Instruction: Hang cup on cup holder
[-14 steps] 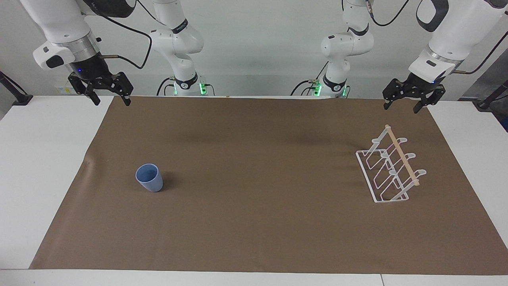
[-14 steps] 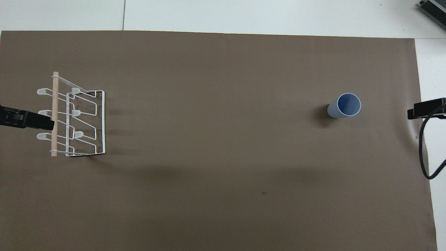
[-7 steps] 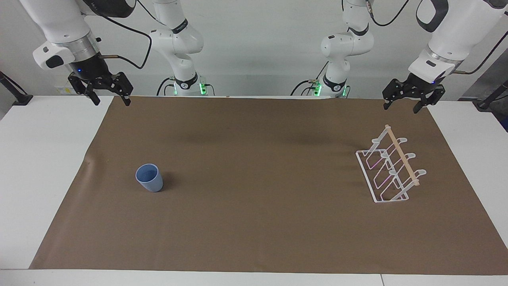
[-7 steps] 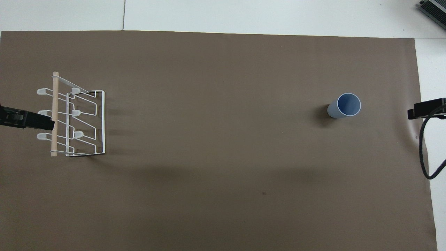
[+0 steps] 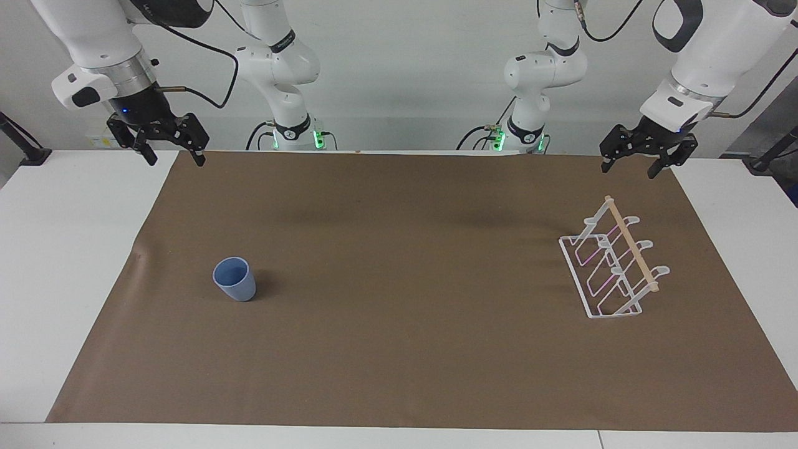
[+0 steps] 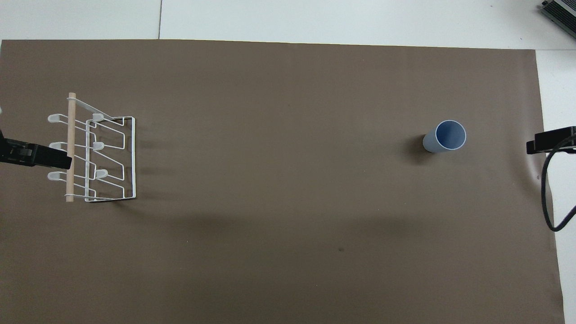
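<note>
Cup [image 5: 234,279] stands upright on the brown mat [image 5: 399,349] toward the right arm's end, unmoved; right gripper [image 5: 174,157] and left gripper [image 5: 628,166] still hang raised, fingers spread, empty, the left barely shifted above the cup holder [image 5: 614,265], well apart from the cup

Light-blue cup [image 5: 234,279], plain, white wire cup holder [image 5: 614,268] with pale wooden bar, brown mat [image 5: 411,349] unpatterned, white bench [image 5: 56,249], black tools on white arms
</note>
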Robot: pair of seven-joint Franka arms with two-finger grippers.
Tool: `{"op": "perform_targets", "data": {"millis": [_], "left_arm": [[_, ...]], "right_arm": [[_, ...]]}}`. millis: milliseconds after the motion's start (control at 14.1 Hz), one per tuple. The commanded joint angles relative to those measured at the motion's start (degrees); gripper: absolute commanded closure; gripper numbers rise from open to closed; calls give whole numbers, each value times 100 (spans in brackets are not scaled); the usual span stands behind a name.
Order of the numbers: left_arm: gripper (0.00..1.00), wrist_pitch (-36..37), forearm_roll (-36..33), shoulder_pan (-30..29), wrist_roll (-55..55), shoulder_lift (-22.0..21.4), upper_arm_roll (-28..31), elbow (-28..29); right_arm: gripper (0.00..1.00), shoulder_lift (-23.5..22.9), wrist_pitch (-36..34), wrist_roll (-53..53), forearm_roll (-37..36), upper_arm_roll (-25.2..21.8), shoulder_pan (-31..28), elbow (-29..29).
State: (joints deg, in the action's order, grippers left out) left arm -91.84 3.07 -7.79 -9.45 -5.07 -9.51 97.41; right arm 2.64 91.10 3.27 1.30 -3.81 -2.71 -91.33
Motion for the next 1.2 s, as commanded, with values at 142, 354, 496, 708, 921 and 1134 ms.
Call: {"op": "perform_targets", "data": {"millis": [142,354,496,708,921,1134], "left_arm": [[0,-71,-17,50,-13,-100,29,147],[0,-80,-17,50,-13,-109,20,173],[0,-80,-17,50,-13,-109,20,173],[0,-80,-17,50,-13,-109,20,182],[0,-80,-17,50,-4,-109,20,182],[0,-80,-17,50,119,-109,11,182]], "right_arm": [[0,149,39,-81,54,-5,-63,-166],[0,158,22,-72,54,-5,-134,-174],[0,158,39,-28,54,3,-221,-174],[0,158,57,-28,54,12,-195,-174],[0,158,66,-45,54,30,-151,-174],[0,201,101,-98,54,118,-142,-270]]}}
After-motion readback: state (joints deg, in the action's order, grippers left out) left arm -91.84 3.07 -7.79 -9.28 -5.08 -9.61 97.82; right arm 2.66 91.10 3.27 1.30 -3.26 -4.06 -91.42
